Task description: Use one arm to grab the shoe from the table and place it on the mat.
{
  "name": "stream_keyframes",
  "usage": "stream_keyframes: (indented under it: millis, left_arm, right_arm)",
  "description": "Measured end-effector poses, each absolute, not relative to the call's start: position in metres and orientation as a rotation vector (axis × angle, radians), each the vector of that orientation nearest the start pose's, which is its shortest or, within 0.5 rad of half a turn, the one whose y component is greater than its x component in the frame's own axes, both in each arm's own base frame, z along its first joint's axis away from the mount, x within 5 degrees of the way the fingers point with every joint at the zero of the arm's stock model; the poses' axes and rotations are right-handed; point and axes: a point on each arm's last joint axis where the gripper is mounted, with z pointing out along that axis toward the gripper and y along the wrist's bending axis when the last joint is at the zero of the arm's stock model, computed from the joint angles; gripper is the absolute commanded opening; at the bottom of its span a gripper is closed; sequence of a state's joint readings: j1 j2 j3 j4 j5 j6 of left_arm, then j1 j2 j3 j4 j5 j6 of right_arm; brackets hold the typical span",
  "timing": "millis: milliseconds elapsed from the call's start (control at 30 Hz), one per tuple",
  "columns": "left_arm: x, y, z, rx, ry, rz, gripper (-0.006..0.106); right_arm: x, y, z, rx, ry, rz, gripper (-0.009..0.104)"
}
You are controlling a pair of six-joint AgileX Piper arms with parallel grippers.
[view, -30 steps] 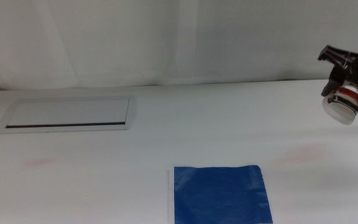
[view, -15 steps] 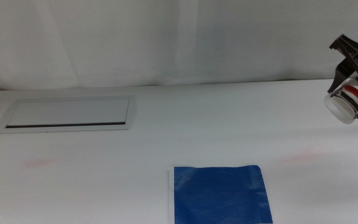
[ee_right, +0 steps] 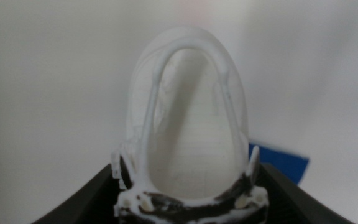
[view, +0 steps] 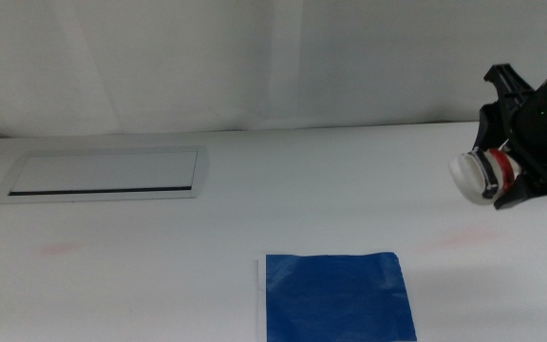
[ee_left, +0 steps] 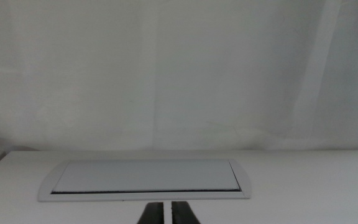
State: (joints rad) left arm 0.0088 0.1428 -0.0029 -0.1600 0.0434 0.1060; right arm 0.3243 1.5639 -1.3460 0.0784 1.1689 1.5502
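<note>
Already clamped in the right gripper (view: 511, 176), the shoe (view: 480, 175) hangs above the worktop (view: 254, 209), heel toward the mat (view: 338, 296), which lies nearer the camera and leftward. The left gripper (ee_left: 164, 213), jaws together, waits.

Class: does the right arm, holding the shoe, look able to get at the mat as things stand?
Probably yes. The right end effector holds the shoe above the table, and nothing lies between it and the blue mat.
</note>
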Motion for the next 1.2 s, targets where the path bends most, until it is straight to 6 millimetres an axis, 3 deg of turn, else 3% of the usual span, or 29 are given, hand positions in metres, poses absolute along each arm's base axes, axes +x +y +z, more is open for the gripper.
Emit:
stream_keyframes:
  millis: [233,433,1000,1200]
  left_arm:
    - [0.068,0.0,0.201,-0.047,1.666,-0.04,-0.002]
    - [0.068,0.0,0.201,-0.047,1.666,-0.04,-0.002]
    - [0.068,0.0,0.201,-0.047,1.666,-0.04,-0.002]
    - [0.068,0.0,0.201,-0.047,1.666,-0.04,-0.002]
  right_arm:
    - [0.28,0.131,0.306,1.99,2.356,0.374,-0.002]
    - [0.273,0.146,0.305,2.013,2.356,0.373,-0.002]
    - [0.252,0.224,0.254,2.053,2.443,0.169,-0.002]
    - [0.251,0.24,0.238,2.044,2.453,0.164,-0.002]
